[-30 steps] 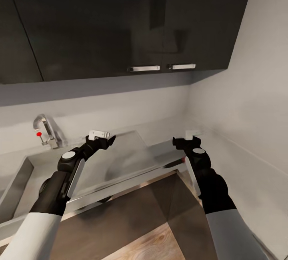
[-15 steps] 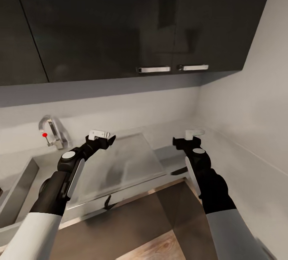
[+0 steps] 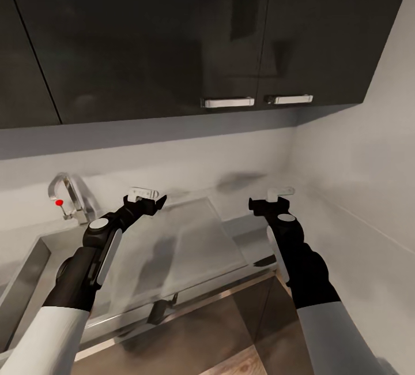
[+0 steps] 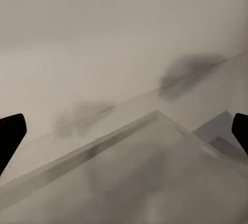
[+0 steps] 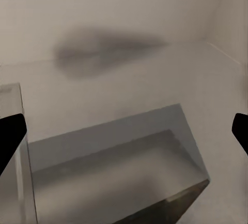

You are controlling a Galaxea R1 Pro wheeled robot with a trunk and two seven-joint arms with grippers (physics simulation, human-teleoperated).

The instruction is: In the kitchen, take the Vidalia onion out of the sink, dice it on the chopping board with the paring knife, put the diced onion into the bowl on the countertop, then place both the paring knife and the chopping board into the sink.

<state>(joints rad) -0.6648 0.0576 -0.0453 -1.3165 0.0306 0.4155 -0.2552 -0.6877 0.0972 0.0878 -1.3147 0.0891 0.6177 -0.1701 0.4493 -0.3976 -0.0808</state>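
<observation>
Your left tool (image 3: 145, 195) over the sink (image 3: 173, 242) drainboard, fingers spread, holding nothing, your right tool (image 3: 275, 196) over the surface (image 3: 253, 242), likewise spread and empty, faucet (image 3: 68, 196) far left.

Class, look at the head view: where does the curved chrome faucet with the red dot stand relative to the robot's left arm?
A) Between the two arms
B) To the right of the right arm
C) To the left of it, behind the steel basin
C: the curved chrome faucet rises at the back of the stainless steel sink, to the left of the left gripper.
</observation>
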